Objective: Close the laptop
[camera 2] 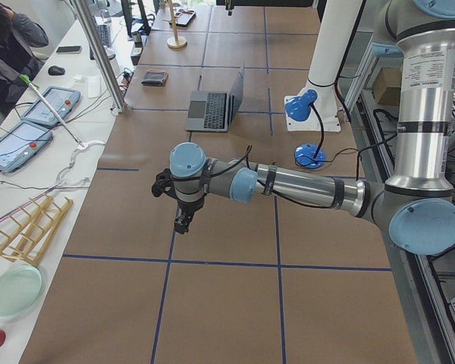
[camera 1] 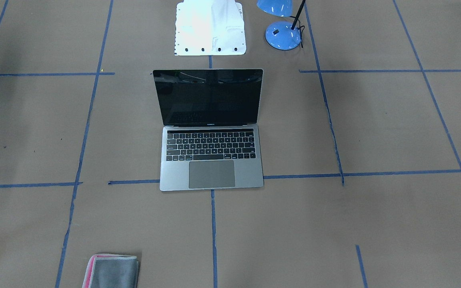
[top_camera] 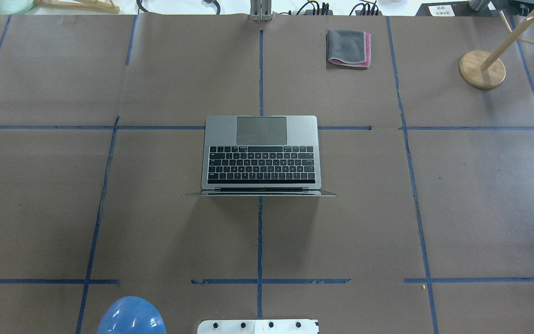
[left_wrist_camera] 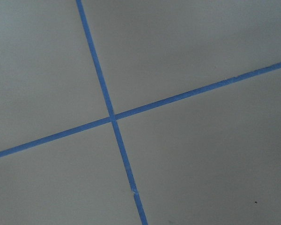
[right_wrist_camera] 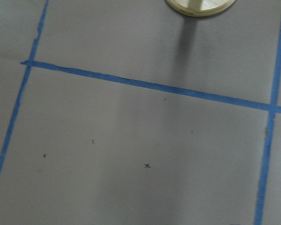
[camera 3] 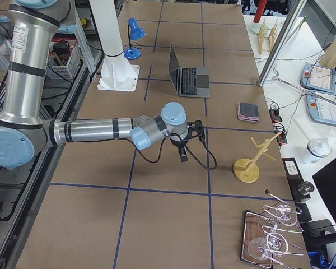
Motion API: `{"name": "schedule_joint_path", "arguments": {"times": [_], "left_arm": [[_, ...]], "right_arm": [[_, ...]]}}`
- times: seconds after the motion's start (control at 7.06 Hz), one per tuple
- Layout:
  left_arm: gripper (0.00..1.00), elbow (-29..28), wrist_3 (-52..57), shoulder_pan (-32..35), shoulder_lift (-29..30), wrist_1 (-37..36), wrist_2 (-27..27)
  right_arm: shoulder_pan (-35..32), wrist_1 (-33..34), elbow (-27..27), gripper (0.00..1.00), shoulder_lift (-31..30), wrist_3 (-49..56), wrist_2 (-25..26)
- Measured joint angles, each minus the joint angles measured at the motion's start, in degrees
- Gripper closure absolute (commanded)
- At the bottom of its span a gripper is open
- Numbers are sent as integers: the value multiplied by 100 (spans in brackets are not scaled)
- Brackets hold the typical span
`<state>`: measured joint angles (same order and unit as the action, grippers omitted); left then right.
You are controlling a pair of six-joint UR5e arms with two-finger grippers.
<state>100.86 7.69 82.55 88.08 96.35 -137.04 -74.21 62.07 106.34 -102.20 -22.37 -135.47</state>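
Since it looks rigid, fairly heavy metal with a fragile glossy screen, the laptop (camera 1: 211, 160), standing open near the blue desk lamp (camera 1: 282, 35), probably wants a gentle push on its lid edge (camera 1: 208, 70). The left gripper (camera 2: 183, 220) and right gripper (camera 3: 183, 156) hang well apart from that lamp; I cannot tell their finger spread.

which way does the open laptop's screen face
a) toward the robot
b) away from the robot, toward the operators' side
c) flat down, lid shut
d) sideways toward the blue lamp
b: the front-facing view, taken from across the table, sees the laptop with its dark screen and keys head-on, the robot's base behind its lid.
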Motion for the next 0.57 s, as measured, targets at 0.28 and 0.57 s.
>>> {"name": "schedule_joint_path", "arguments": {"times": [0.28, 0.57], "left_arm": [[0, 106, -715, -479, -30, 347, -41], [0, 148, -2384, -1115, -193, 1638, -35]], "right_arm": [[631, -1047, -6, 0, -8, -1342, 5], [1186, -2029, -3, 0, -10, -2510, 36]]}}
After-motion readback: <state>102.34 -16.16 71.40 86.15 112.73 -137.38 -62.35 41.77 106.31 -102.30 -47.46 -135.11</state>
